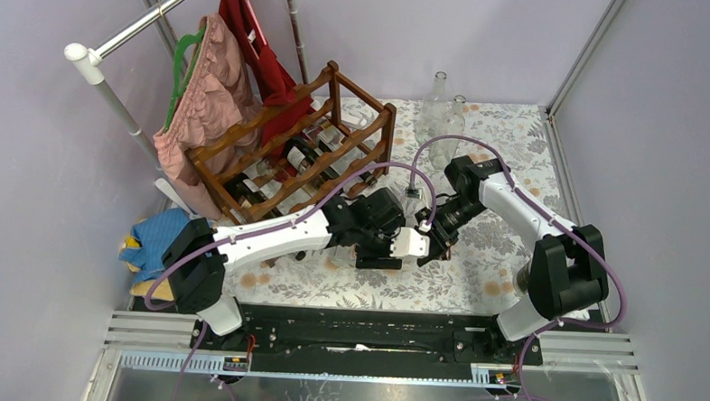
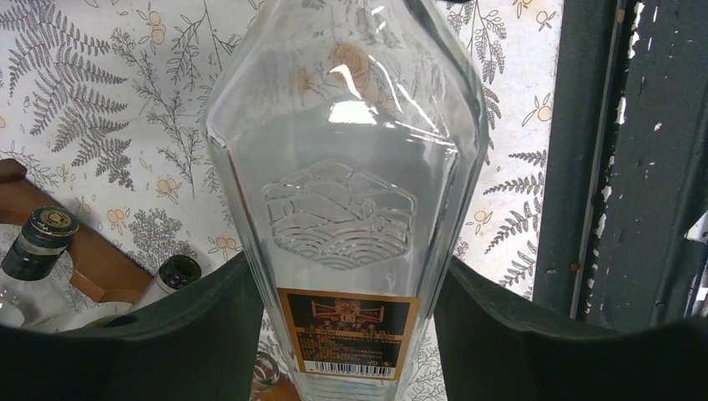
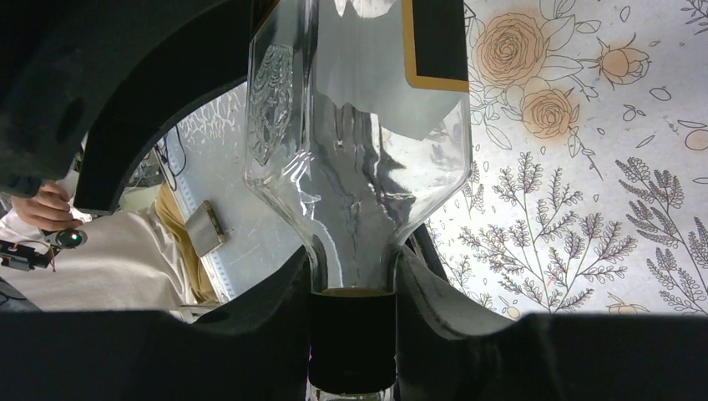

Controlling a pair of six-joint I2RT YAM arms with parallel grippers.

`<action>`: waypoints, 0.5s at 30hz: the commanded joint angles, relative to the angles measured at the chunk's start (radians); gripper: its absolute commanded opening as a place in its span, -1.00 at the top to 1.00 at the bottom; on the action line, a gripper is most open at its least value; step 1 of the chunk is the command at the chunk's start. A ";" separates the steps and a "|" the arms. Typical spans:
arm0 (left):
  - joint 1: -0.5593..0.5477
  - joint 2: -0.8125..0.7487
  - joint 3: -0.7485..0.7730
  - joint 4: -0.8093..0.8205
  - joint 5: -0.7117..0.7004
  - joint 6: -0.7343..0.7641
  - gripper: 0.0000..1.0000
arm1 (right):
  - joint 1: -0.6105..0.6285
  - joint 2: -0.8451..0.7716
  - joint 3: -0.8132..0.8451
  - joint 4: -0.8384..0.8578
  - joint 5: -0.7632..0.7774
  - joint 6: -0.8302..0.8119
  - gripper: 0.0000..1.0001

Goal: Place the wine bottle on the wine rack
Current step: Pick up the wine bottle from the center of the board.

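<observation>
The wine bottle is clear glass with an embossed emblem and a black-and-gold label. It hangs over the floral tablecloth in the middle. My left gripper is shut on its lower body, one finger pressed to each side. My right gripper is shut on its neck at the dark cap, meeting the left gripper from the right. The wine rack, dark reddish-brown wood, stands at the back left, beyond the left arm.
Several bottles lie in the rack, their caps showing in the left wrist view. Two clear empty bottles stand at the back. Hanging clothes crowd the rack's left side. A blue cloth lies at the left edge.
</observation>
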 commanded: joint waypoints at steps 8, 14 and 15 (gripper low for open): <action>-0.003 -0.015 0.070 0.082 -0.021 -0.004 0.87 | 0.013 0.007 -0.010 -0.038 -0.063 -0.021 1.00; -0.003 -0.016 0.068 0.082 -0.014 -0.001 0.93 | 0.014 0.009 -0.010 -0.048 -0.061 -0.038 0.80; -0.003 -0.016 0.072 0.082 -0.005 0.000 0.95 | 0.014 0.016 -0.014 -0.044 -0.058 -0.037 0.58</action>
